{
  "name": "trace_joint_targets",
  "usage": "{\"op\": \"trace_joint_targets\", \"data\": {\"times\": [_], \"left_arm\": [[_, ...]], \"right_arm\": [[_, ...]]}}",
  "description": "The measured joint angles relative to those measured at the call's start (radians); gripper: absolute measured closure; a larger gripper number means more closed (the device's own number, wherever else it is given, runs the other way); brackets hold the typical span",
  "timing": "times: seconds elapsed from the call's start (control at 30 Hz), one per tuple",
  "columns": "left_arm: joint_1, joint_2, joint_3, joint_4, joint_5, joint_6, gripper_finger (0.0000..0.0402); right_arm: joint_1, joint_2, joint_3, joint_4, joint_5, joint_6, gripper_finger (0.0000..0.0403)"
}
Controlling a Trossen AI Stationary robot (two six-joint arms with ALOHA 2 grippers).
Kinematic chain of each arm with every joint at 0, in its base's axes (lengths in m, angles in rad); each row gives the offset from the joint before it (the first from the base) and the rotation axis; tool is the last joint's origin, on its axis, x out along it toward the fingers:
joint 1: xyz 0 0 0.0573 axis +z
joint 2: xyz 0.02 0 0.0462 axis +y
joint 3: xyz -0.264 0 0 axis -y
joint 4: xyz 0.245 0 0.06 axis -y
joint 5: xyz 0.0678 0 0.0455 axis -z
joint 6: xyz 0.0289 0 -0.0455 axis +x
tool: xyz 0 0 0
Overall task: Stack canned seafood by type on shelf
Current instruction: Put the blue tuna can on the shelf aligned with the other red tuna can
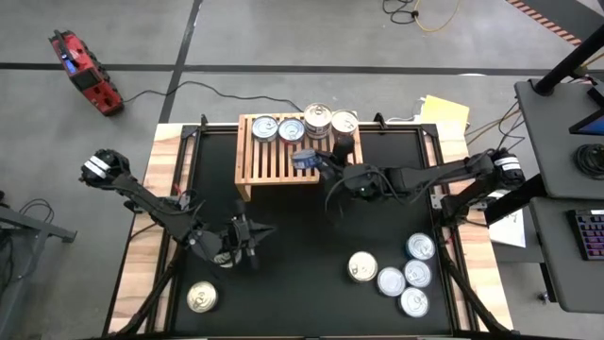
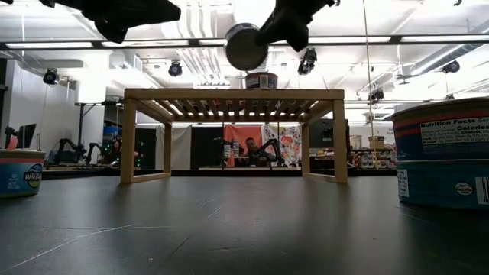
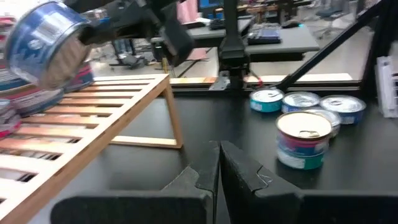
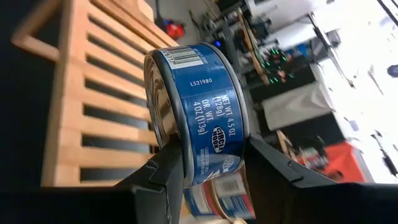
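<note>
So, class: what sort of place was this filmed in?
Probably a robotics lab or workshop: two robot arms work at a black-topped table, cables trail over a concrete floor, and desks with a keyboard stand alongside.

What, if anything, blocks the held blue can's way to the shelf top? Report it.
Nothing visible does. The right gripper holds the blue can tilted on edge above the shelf, over bare slats. The cans already on the shelf sit along its far edge, beyond the held can.

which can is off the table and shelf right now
The blue-labelled can clamped by its flat ends in the right end effector, held tilted above the shelf. Every other can rests on the shelf or the table.
</note>
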Motion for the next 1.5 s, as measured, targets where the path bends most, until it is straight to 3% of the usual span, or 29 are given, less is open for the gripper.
{"op": "trace_joint_targets", "data": {"times": [0.1,0.37,0.6,1.5], "left_arm": [[0.0,0.0,-0.007,-0.003,-0.037,0.002,0.0401],[0.0,0.0,-0.018,0.001,-0.043,-0.009,0.0401],[-0.002,0.0,-0.021,0.002,-0.043,-0.01,0.0401],[-0.002,0.002,-0.026,-0.001,-0.043,-0.006,0.0401]], "right_arm": [[-0.017,0.004,0.0,0.021,-0.079,0.022,0.0277],[-0.024,0.073,0.007,0.072,-0.076,-0.014,0.0277],[-0.027,0.152,0.008,0.189,0.09,-0.158,0.0277],[-0.03,0.166,0.002,0.155,0.072,-0.103,0.0268]]}}
